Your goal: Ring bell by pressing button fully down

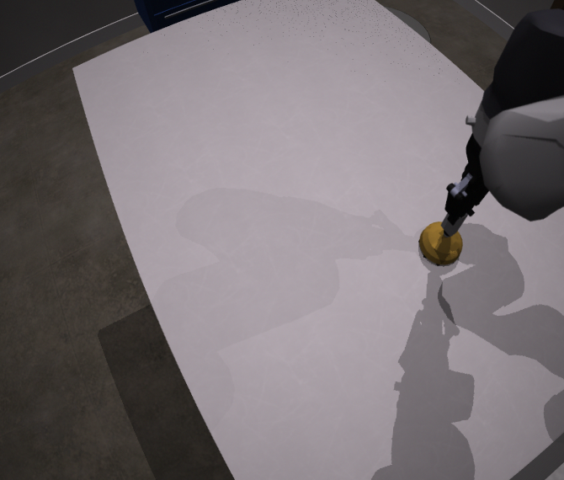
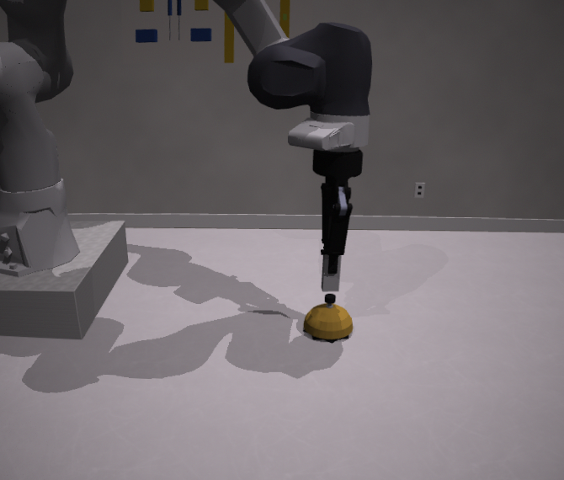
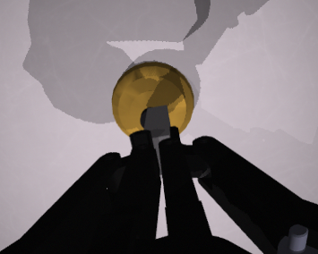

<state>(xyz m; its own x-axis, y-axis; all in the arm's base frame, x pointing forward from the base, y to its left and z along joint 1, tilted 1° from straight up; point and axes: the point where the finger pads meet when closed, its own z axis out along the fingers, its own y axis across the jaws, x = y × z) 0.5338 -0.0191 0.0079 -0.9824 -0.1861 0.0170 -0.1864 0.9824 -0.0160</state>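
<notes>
— Where was the bell [image 2: 327, 321] when you looked?

— Standing upright on the pale desk [image 2: 478, 361], just right of centre in the side view, its gold dome ringed by the arm's shadows.

— And the gripper [image 2: 330, 281]?

— Pointing straight down over it, fingers pressed together with nothing between them. Its pale tips hung directly above the small black button [image 2: 329, 298], with a thin sliver of gap showing.

— The arm's base [image 2: 91, 289]?

— A grey block at the left edge, well apart from the bell.
</notes>
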